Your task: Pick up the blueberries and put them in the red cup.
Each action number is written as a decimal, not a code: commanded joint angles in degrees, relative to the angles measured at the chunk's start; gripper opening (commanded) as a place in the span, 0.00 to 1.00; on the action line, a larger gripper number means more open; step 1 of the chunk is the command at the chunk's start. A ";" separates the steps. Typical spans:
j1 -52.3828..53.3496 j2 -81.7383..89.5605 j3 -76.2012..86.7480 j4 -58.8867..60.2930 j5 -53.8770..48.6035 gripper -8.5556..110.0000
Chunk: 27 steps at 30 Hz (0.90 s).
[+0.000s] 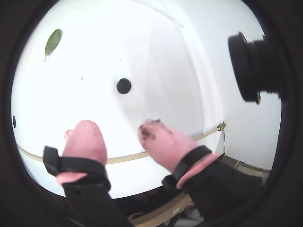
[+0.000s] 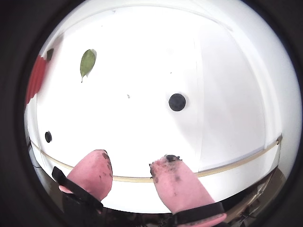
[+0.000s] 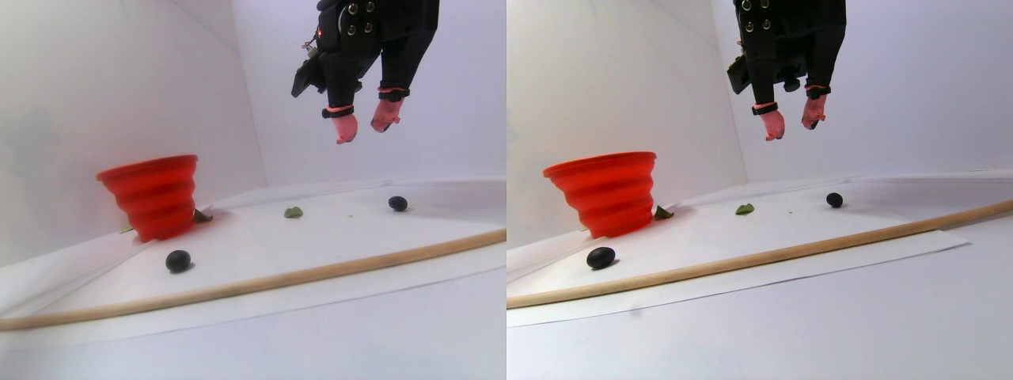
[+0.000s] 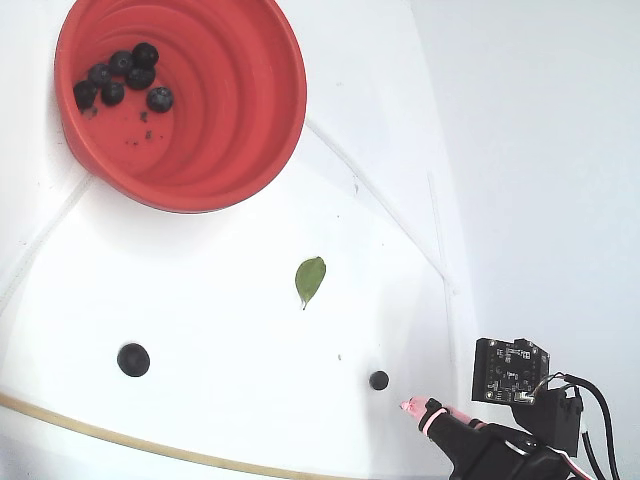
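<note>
My gripper (image 3: 365, 133) hangs high above the white sheet, open, with nothing between its pink, stained fingertips (image 1: 149, 128). One of the blueberries (image 1: 124, 85) lies on the sheet ahead of the gripper (image 1: 118, 126); in another wrist view the berry (image 2: 177, 102) sits up and to the right of the gripper (image 2: 132, 160). A second loose berry (image 4: 133, 359) lies nearer the red cup (image 4: 285, 110). The cup stands upright at the sheet's far corner and holds several blueberries (image 4: 120, 75).
A small green leaf (image 4: 310, 280) lies between the cup and the nearer berry (image 4: 378, 380). A thin wooden strip (image 3: 316, 269) runs along the sheet's front edge. White walls close in behind the cup. A black camera module (image 1: 251, 66) juts out beside the gripper.
</note>
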 commanded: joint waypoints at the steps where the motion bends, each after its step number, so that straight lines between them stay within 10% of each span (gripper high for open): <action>1: 0.35 0.18 -4.22 -1.32 0.09 0.21; 27: 2.99 -14.41 -9.49 -13.27 2.37 0.22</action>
